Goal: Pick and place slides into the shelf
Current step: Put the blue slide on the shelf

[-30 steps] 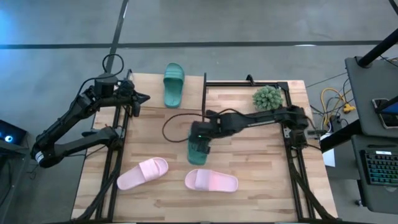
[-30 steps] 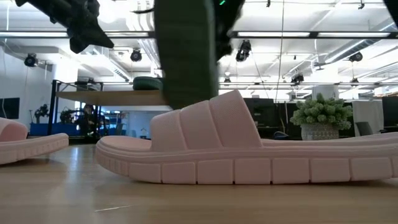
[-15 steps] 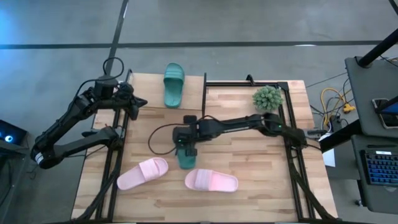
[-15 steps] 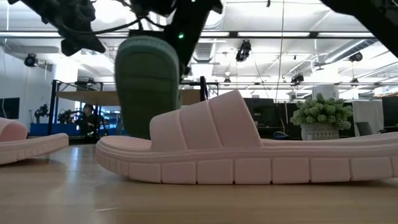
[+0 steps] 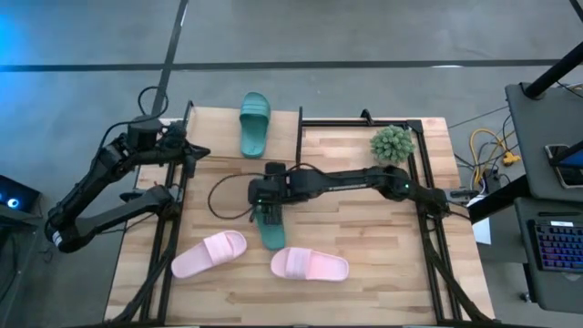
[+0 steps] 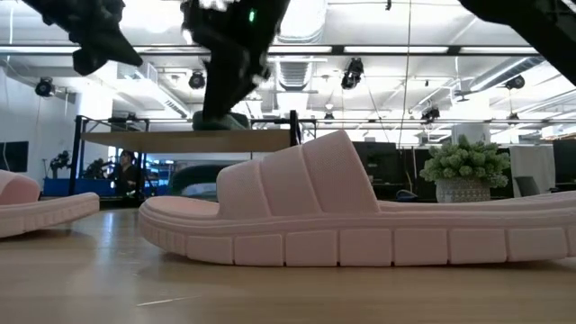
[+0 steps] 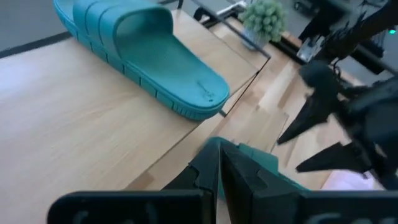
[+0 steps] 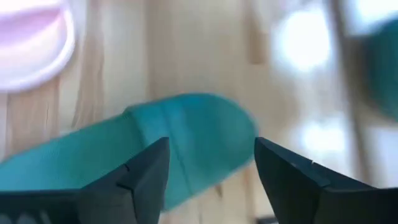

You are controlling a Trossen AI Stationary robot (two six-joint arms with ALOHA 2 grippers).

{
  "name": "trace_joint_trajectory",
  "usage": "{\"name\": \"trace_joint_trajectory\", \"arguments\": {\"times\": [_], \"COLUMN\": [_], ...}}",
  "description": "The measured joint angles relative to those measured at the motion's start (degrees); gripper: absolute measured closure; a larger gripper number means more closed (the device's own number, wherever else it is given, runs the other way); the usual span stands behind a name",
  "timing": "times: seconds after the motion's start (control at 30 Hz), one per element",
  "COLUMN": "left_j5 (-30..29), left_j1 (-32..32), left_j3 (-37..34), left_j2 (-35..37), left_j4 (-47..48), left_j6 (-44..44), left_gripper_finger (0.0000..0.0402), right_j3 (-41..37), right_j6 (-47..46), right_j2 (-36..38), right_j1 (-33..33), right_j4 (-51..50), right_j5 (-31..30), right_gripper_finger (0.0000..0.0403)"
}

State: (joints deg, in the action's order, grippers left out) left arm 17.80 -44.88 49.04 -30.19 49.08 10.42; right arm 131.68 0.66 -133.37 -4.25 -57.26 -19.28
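1. I see one teal slide [image 5: 271,229] lying flat on the surface directly beneath my right jaws [image 5: 271,202], its length running between the two spread fingers in the right wrist view [image 8: 186,143].
2. My right jaws stand about half open and hold nothing; the slide under them is free of both fingers.
3. The second teal slide [image 5: 254,123] sits on the shelf [image 5: 219,137], well beyond the right jaws and close in front of my left jaws [image 5: 196,152]; in the left wrist view it lies flat on the light wood board [image 7: 143,56].
4. My left jaws hover at the shelf's near edge; they are shut.
5. The two pink slides lie on the surface on the near side of the right jaws: one [image 5: 310,265] just past the teal slide's tip, the other [image 5: 209,252] off to its side.
6. A fuzzy green plant [image 5: 392,143] stands far from both jaws, beside the right arm's base.
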Motion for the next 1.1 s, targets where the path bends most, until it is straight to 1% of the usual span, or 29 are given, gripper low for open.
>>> {"name": "trace_joint_trajectory", "arguments": {"times": [0.1, 0.2, 0.27, 0.33, 0.37, 0.4, 0.47, 0.5, 0.53, 0.6, 0.63, 0.7, 0.77, 0.83, 0.87, 1.0, 1.03, 1.1], "left_j5": [1.82, 7.36, 12.42, 14.57, 14.21, 12.60, 6.88, 5.02, 4.64, 7.69, 10.07, 15.26, 18.80, 22.51, 22.77, 20.55, 18.84, 12.35], "left_j1": [0.00, 0.00, 0.09, 0.47, 1.02, 1.76, 3.23, 3.99, 4.55, 5.33, 5.53, 5.67, 5.70, 6.48, 7.13, 12.80, 14.99, 20.31], "left_j3": [-1.06, -4.08, -7.19, -10.62, -12.01, -13.03, -13.96, -13.97, -13.68, -12.76, -12.42, -11.40, -10.86, -10.58, -10.14, -9.46, -9.39, -9.53], "left_j2": [2.08, 3.65, 4.38, 5.18, 5.69, 6.32, 7.48, 7.80, 8.09, 7.95, 7.17, 5.31, 2.87, -2.02, -4.94, -13.24, -14.90, -17.98], "left_j4": [-0.02, -0.12, -0.77, -1.45, -2.70, -4.50, -6.38, -7.61, -9.84, -15.57, -18.52, -25.30, -31.60, -37.19, -39.60, -39.32, -39.38, -37.50], "left_j6": [0.22, 3.37, 6.02, 7.29, 7.29, 7.21, 5.84, 4.54, 3.80, 3.02, 3.25, 6.66, 9.61, 11.62, 11.66, 9.81, 9.00, 7.55], "left_gripper_finger": [0.0400, 0.0400, 0.0400, 0.0400, 0.0400, 0.0400, 0.0401, 0.0401, 0.0401, 0.0401, 0.0401, 0.0401, 0.0401, 0.0401, 0.0401, 0.0401, 0.0401, 0.0402], "right_j3": [2.65, 3.43, 3.30, 3.30, 3.30, 3.30, 3.30, 3.30, 3.28, 3.26, 3.23, 3.23, 3.23, 3.23, 3.21, 3.15, 3.12, 3.08], "right_j6": [-4.36, -8.76, -11.82, -13.85, -14.41, -14.96, -16.51, -17.29, -17.84, -19.17, -19.88, -20.18, -19.92, -19.49, -19.17, -18.80, -18.76, -18.70], "right_j2": [2.10, 4.73, 6.93, 9.09, 10.34, 11.34, 13.05, 13.89, 14.51, 15.78, 16.20, 16.96, 17.15, 17.15, 17.15, 17.15, 17.15, 17.13], "right_j1": [0.05, 0.07, 0.02, -0.03, -0.19, -0.24, -0.22, -0.19, -0.10, 0.11, 0.20, 0.44, 0.60, 0.91, 1.04, 1.64, 1.75, 2.06], "right_j4": [-1.92, -2.46, -3.83, -5.47, -6.67, -8.16, -10.17, -11.59, -12.79, -14.52, -15.45, -16.25, -16.84, -17.38, -17.90, -19.89, -20.64, -22.40], "right_j5": [-2.45, -4.66, -8.41, -13.14, -15.55, -17.94, -21.52, -22.45, -22.84, -22.97, -22.99, -23.00, -23.05, -23.23, -23.26, -23.73, -24.12, -24.51], "right_gripper_finger": [0.0166, 0.0163, 0.0163, 0.0163, 0.0163, 0.0163, 0.0165, 0.0166, 0.0167, 0.0167, 0.0167, 0.0166, 0.0166, 0.0166, 0.0166, 0.0168, 0.0169, 0.0170]}}
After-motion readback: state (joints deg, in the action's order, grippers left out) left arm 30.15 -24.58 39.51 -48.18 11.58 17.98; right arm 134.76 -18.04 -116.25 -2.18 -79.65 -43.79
